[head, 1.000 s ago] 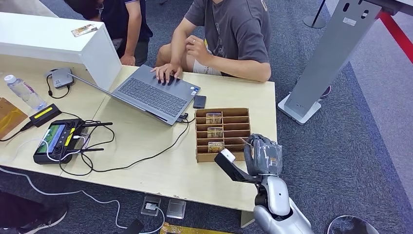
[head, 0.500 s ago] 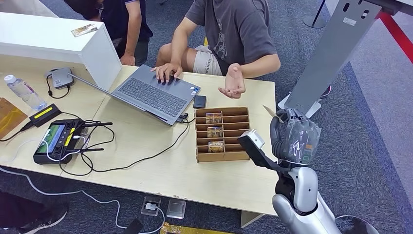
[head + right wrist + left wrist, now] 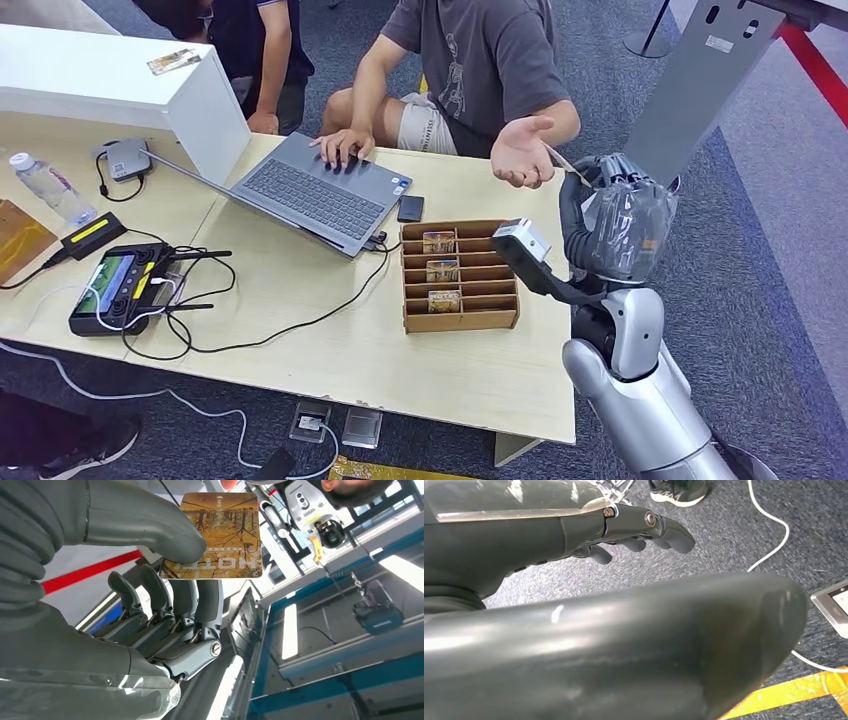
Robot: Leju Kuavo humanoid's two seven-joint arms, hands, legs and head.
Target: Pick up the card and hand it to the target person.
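Right hand point(image 3: 618, 225) has risen from beside the card box point(image 3: 458, 275) toward the person's open palm point(image 3: 520, 152); fingers point(image 3: 200, 597) pinching card point(image 3: 217, 535), just short of palm; handover imminent.

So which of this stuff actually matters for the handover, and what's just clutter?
Job:
card, pinched in right hand
person's open palm
card holder, cards left in it

Clutter:
laptop
phone
controller
water bottle
cables
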